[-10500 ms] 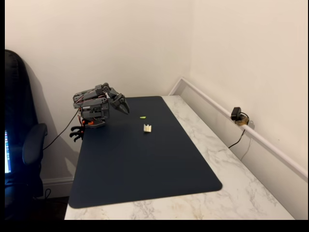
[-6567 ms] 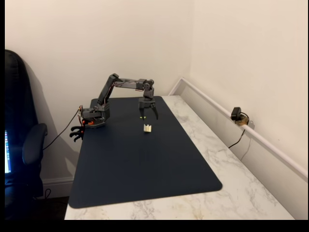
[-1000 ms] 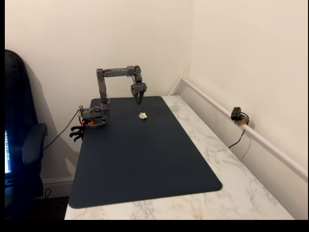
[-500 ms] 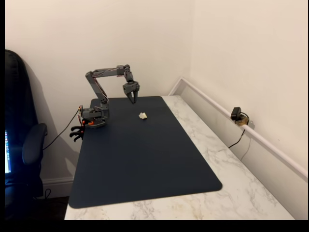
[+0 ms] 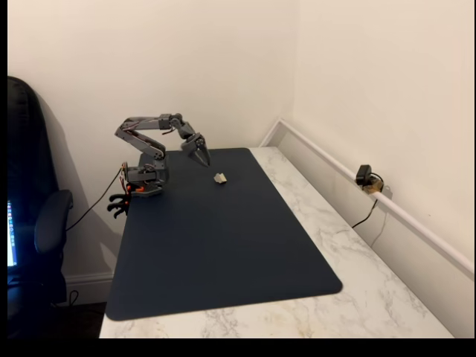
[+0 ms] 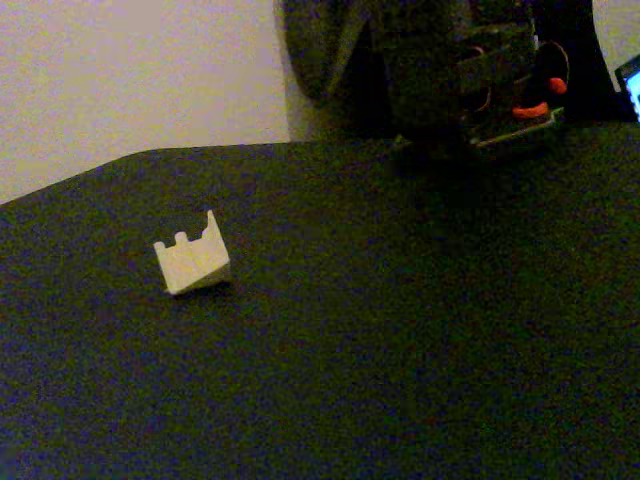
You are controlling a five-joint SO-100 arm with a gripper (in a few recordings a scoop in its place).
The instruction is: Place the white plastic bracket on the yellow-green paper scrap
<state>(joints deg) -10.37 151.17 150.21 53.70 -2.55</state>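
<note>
The white plastic bracket (image 5: 220, 178) lies on the dark mat, tilted, with its small prongs pointing up (image 6: 192, 262). The yellow-green paper scrap is hidden; no green shows around the bracket in either fixed view. My gripper (image 5: 201, 156) hangs above the mat, up and left of the bracket and well apart from it. Its fingers come to a point, shut with nothing in them. The arm is only partly folded back over its base (image 5: 145, 181).
The dark blue mat (image 5: 223, 253) covers most of a marble table (image 5: 349, 253). A small camera (image 5: 364, 177) sits by the wall rail at the right. An office chair (image 5: 37, 223) stands off the left side. The arm's base and cables (image 6: 480, 90) rise behind the mat.
The arm has folded back to the left toward its base, carrying the gripper away from the bracket. The bracket lies still where the green scrap showed earlier, up and left of its first spot.
</note>
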